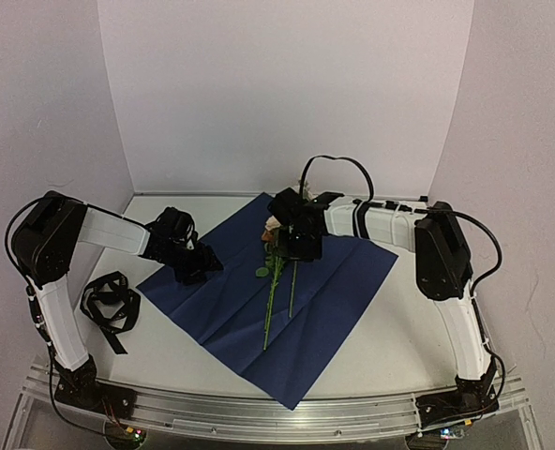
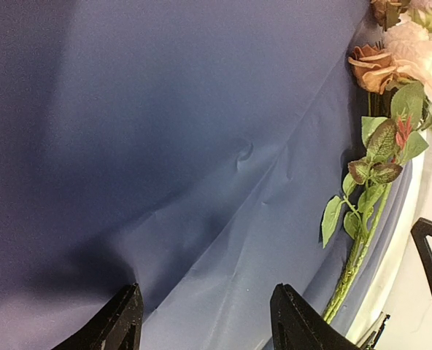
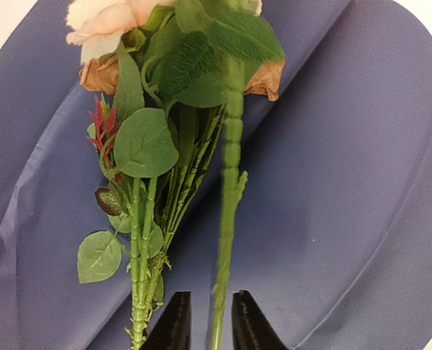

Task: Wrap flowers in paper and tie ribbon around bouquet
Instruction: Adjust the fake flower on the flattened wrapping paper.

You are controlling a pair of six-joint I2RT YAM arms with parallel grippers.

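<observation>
The flowers (image 1: 274,286) are lying on the paper (image 1: 338,291) mid-table. Their long axis is running far to near, with heads pointing at the back wall and stem ends toward the arm bases, the heads leaning slightly right. The paper is sitting flat on the table (image 1: 404,333), navy face up and turned like a diamond, one corner pointing at the near edge. Its other face is hidden. The ribbon (image 1: 109,302) is lying in a loose black heap off the paper's left corner, well apart from the flowers.

The right gripper (image 3: 203,322) is hovering over the upper stems, jaws standing slightly apart with one stem running between them, gap wider than the stem. The left gripper (image 2: 205,324) is hanging over the paper's left part, jaws wide apart, only paper below.

From above, the right gripper is covering most of the rose heads. In the right wrist view the stem ends are getting cut off at the bottom edge. In the left wrist view the heads are running out of frame top right.
</observation>
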